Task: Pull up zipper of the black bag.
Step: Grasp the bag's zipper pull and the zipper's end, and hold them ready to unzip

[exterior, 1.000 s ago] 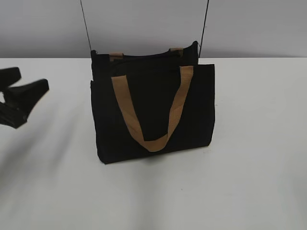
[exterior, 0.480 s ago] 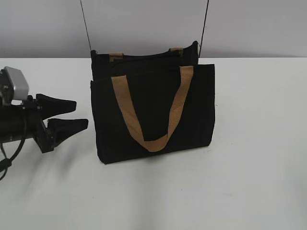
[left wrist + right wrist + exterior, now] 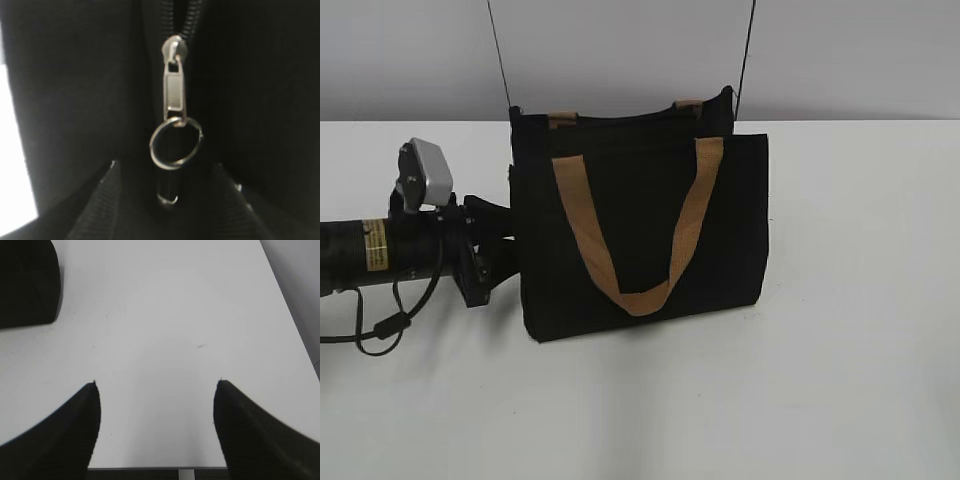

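The black bag (image 3: 640, 230) stands upright on the white table, a tan handle (image 3: 635, 290) hanging down its front. My left gripper (image 3: 505, 245) is open and pressed up to the bag's left side. In the left wrist view the zipper runs up the bag's side, with its silver pull tab (image 3: 175, 92) and a metal ring (image 3: 175, 145) hanging below. The ring lies between the open fingers of my left gripper (image 3: 166, 165), not gripped. My right gripper (image 3: 157, 385) is open and empty over bare table, with a corner of the bag (image 3: 27, 285) at its upper left. It is out of the exterior view.
Two thin black cords (image 3: 500, 55) rise from the bag's top corners. A second tan handle (image 3: 560, 117) shows at the bag's back top edge. The white table's edge (image 3: 160, 469) lies close under my right gripper. A grey wall stands behind.
My left arm has moved right from the table's left edge until its open fingers reach the bag's left side. The bag has stayed put.
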